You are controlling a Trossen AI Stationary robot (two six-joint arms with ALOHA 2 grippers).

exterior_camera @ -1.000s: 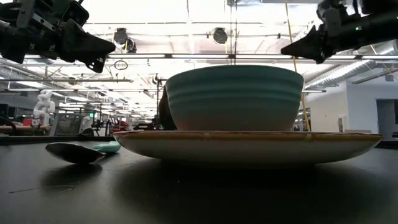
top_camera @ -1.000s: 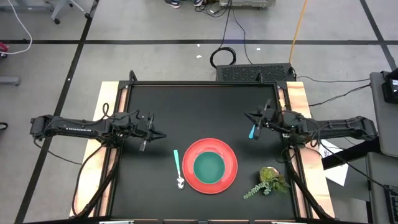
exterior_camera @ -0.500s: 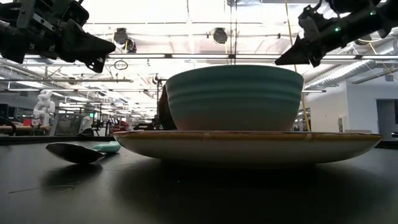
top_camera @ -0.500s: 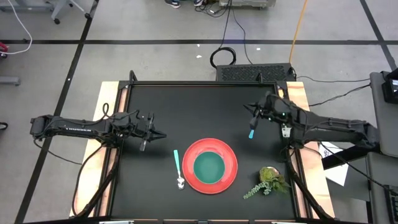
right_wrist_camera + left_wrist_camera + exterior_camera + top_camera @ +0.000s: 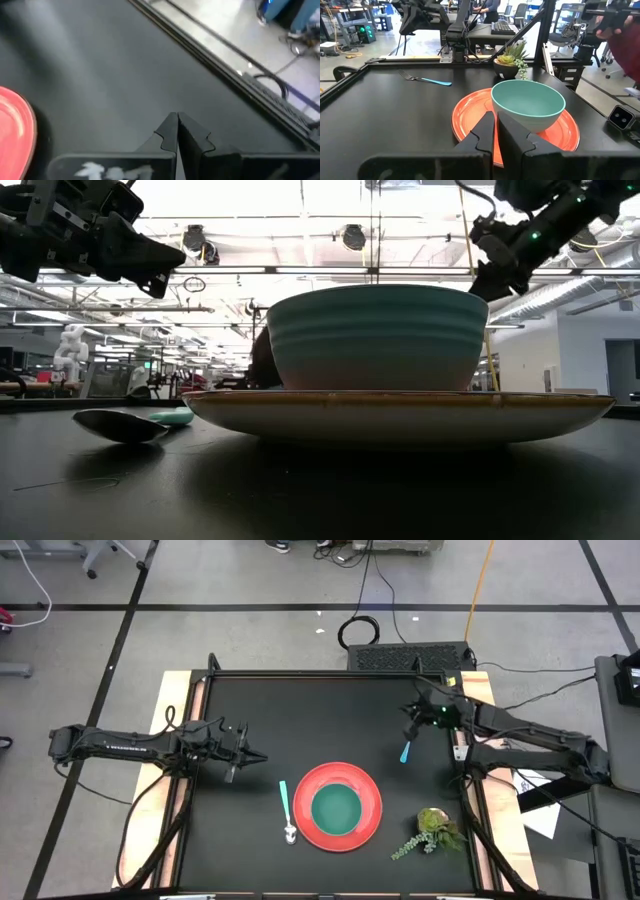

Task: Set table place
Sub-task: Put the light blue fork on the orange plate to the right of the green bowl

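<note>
Right gripper moved farther back and up since a second ago; the blue-handled fork still lies on the table, right of centre. Right fingers pressed together, empty. Left gripper unchanged, hovering over the table's left side, fingers together on nothing. Red plate sits near centre at the table's near edge, green bowl on it. Spoon lies just left of the plate. Small plant to its right.
</note>
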